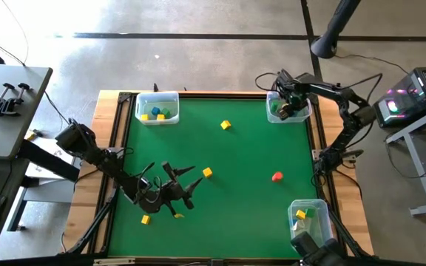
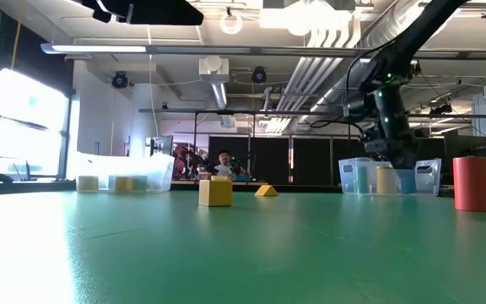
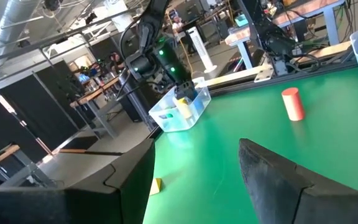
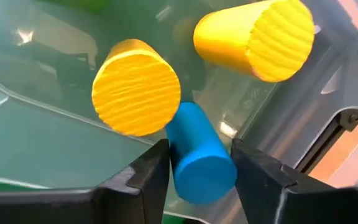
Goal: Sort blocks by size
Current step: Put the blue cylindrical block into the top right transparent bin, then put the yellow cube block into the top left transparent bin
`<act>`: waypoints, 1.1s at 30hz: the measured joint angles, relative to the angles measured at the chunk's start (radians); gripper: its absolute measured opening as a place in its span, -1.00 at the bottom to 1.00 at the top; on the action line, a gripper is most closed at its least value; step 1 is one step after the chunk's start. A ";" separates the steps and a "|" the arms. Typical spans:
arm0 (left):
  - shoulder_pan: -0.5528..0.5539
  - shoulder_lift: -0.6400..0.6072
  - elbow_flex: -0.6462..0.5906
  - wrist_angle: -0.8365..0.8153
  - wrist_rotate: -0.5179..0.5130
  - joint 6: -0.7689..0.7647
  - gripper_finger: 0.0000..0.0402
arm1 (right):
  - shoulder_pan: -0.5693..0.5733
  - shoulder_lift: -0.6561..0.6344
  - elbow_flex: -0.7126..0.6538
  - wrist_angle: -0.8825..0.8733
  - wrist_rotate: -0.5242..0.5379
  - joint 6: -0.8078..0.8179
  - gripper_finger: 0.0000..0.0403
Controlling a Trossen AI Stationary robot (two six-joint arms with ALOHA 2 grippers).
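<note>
Blocks: scattered over the green table (image 1: 242, 207), some already in three clear bins.
Left gripper (image 1: 187, 193): high over the near-left of the mat, fingers (image 3: 272, 180) spread apart with nothing between them.
Yellow block by left gripper (image 1: 146, 219): on the mat just behind and beside it; another yellow cube (image 1: 208, 172) lies just ahead of its fingertips.
Far-left bin (image 1: 157, 108): well ahead of the left gripper — yellow, blue and green pieces inside.
Red cylinder (image 1: 276, 176): upright mid-table, between the two arms.
Right gripper (image 4: 197, 165): down inside the far-right bin (image 1: 287, 108), jaws apart, either side of a blue cylinder (image 4: 199, 155).
Yellow cylinders (image 4: 137, 94): two, just beyond the blue one, in the same bin.
Near-right bin (image 1: 308, 216): holds more blocks.
</note>
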 joint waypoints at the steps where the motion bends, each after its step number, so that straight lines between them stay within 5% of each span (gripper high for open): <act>1: 0.000 0.000 0.000 0.000 0.000 0.000 0.08 | 0.000 -0.005 0.000 0.001 0.001 -0.015 -0.20; 21: 0.000 0.000 0.000 0.000 0.000 -0.008 0.08 | 0.041 -0.291 -0.027 0.131 0.007 -0.038 -0.18; 26: 0.000 0.000 0.000 0.000 0.000 -0.013 0.08 | 0.187 -0.477 -0.191 0.338 -0.082 0.009 -0.18; 33: 0.000 0.000 0.000 -0.001 0.000 -0.019 0.08 | 0.581 -0.741 -0.492 0.712 -0.110 0.144 -0.18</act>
